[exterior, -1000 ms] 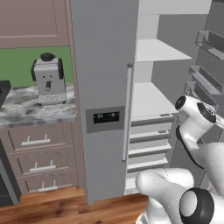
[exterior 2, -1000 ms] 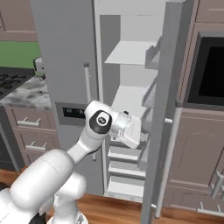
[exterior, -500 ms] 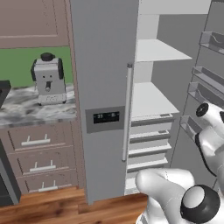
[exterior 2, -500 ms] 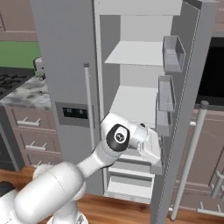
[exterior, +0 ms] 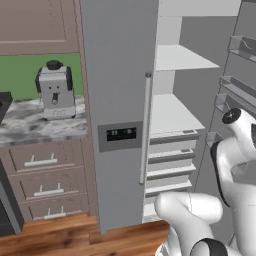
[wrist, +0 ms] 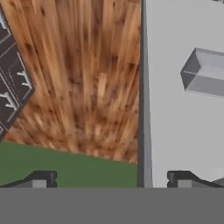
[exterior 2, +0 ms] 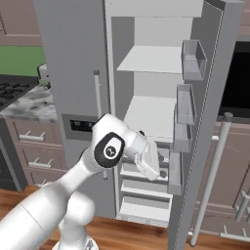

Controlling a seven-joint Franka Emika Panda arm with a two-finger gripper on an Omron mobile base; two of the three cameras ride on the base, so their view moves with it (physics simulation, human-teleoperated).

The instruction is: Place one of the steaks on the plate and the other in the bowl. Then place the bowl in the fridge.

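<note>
Beside the fridge [exterior 2: 73,58], the right-hand door [exterior 2: 207,97] now stands swung well out, further than a moment ago, and the white shelves [exterior: 175,112] inside lie bare. The arm has drawn back from the opening toward that door, its gripper [wrist: 111,177] spread wide with nothing between the fingers [wrist: 41,178], pointed down past the door's edge at the wooden floor [wrist: 87,78]. I see no steaks, plate or bowl from here. My guess is the fridge has merely been readied; the sorting and loading seem yet to come.
</note>
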